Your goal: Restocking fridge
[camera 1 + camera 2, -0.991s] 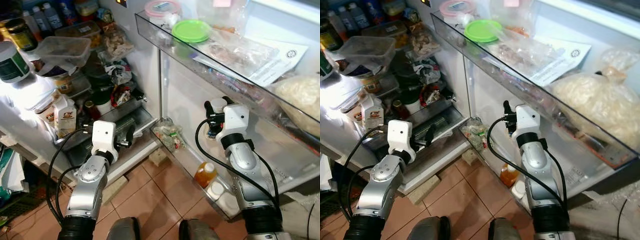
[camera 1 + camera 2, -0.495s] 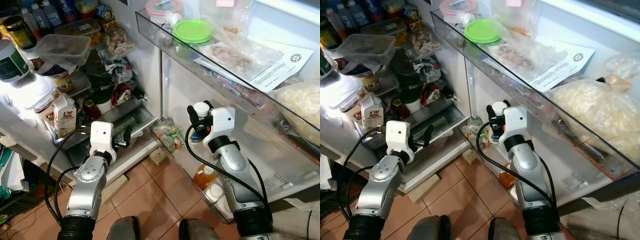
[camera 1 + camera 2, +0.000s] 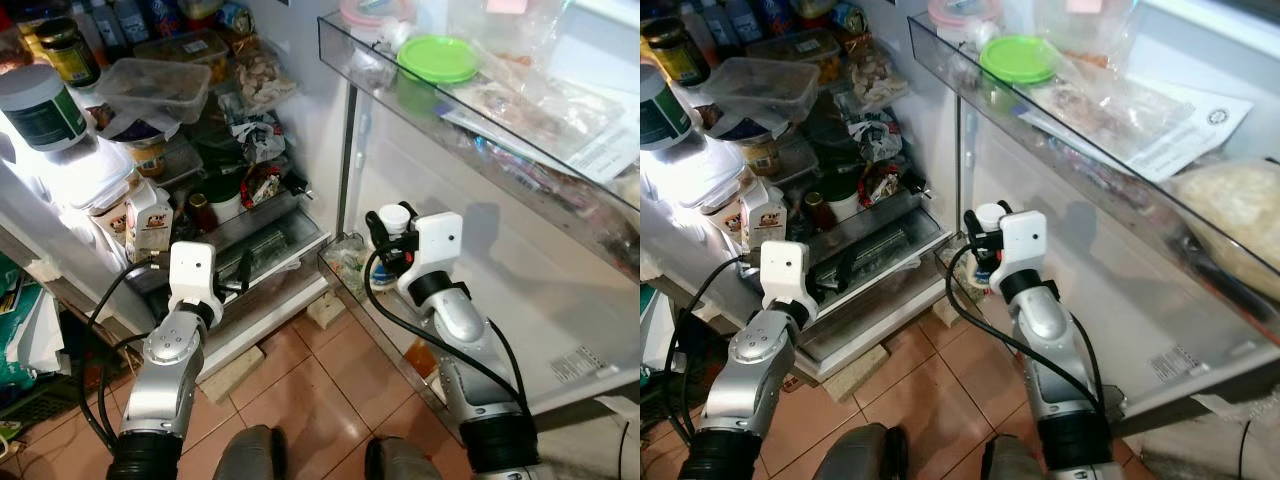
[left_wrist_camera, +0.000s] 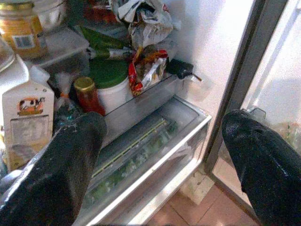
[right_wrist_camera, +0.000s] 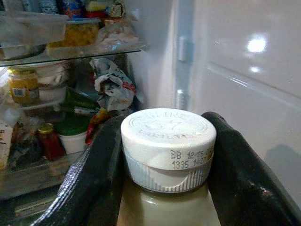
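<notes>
terracotta tiled floor (image 3: 300, 390), wooden block (image 3: 326, 308) under fridge edge, papers (image 3: 25, 335) beside fridge

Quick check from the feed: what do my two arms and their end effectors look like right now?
Both arms are jointed silver metal with black cuffs near the body and loose black cables looping alongside. Each wrist carries a boxy white housing. The left end effector and right end effector each have two long, glossy black fingers.
</notes>
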You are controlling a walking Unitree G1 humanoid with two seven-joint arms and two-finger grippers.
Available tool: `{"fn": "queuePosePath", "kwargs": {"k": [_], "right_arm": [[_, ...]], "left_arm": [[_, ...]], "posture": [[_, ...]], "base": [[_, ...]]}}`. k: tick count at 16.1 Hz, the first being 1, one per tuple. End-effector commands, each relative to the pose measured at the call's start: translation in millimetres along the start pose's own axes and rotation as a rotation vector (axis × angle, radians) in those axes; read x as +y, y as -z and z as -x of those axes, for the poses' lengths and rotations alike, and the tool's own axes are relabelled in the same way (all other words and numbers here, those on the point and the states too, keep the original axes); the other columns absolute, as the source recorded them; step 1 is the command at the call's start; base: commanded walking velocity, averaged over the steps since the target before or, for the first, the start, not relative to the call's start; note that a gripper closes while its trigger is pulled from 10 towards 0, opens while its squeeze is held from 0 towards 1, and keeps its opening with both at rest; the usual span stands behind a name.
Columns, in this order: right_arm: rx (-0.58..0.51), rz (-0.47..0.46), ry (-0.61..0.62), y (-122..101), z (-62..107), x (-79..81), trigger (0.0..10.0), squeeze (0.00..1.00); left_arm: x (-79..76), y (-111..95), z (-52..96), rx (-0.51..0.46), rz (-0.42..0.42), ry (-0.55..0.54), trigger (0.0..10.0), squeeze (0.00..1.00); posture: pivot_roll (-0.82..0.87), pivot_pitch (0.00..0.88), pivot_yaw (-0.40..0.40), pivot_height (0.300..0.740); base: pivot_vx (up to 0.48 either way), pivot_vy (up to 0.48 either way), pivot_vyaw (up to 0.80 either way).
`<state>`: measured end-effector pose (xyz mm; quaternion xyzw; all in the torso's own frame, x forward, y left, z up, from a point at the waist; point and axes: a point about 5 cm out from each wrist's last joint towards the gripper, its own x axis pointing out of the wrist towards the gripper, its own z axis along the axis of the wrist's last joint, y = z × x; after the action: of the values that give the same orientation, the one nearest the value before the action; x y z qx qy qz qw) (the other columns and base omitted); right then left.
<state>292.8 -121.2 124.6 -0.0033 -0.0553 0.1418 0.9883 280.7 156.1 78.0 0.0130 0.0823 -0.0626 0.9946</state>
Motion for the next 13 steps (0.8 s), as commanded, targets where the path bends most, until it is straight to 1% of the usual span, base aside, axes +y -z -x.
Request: {"fn": "queuePosePath", "kwargs": {"k": [1,2,4,9,10,11,13], "right_arm": [[-0.019,0.0,0.005,-4.9,-0.2,-2.1,10.0,0.0],[-0.019,0.0,0.006,-4.9,-0.1,-2.1,10.0,0.0],[-0.016,-0.004,0.009,-4.6,-0.1,-2.1,10.0,0.0],[-0.016,-0.005,0.009,-4.5,-0.6,-1.9,10.0,0.0],[-0.014,-0.005,0.006,-4.0,-0.5,-1.5,10.0,0.0],[-0.016,-0.005,0.004,-4.1,-0.3,-1.2,10.0,0.0],[-0.017,-0.005,0.001,-4.3,-0.1,-0.8,10.0,0.0]], "left_arm": [[-1.8,3.7,0.2,0.023,-0.006,-0.001,10.0,0.0],[-1.9,3.8,0.1,0.024,-0.006,-0.001,10.0,0.0],[-1.8,4.2,0.3,0.025,-0.004,-0.001,10.0,0.0],[-1.7,4.7,0.0,0.029,-0.002,-0.001,10.0,0.0],[-1.4,4.5,-0.3,0.029,-0.003,-0.002,10.0,0.0],[-1.4,4.4,-0.4,0.029,-0.003,-0.002,10.0,0.0],[-1.2,4.3,-0.8,0.029,-0.003,-0.004,10.0,0.0]], "posture": [[0.03,0.118,0.023,0.74],[0.03,0.119,0.023,0.74],[0.03,0.12,0.023,0.72],[0.03,0.12,0.023,0.67],[0.03,0.121,0.023,0.65],[0.03,0.121,0.023,0.645],[0.03,0.121,0.023,0.62]], "base": [[0.0,0.0,0.0],[0.0,0.0,0.0],[0.0,0.0,0.0],[0.0,0.0,0.0],[0.0,0.0,0.0],[0.0,0.0,0.0],[0.0,0.0,0.0]]}}
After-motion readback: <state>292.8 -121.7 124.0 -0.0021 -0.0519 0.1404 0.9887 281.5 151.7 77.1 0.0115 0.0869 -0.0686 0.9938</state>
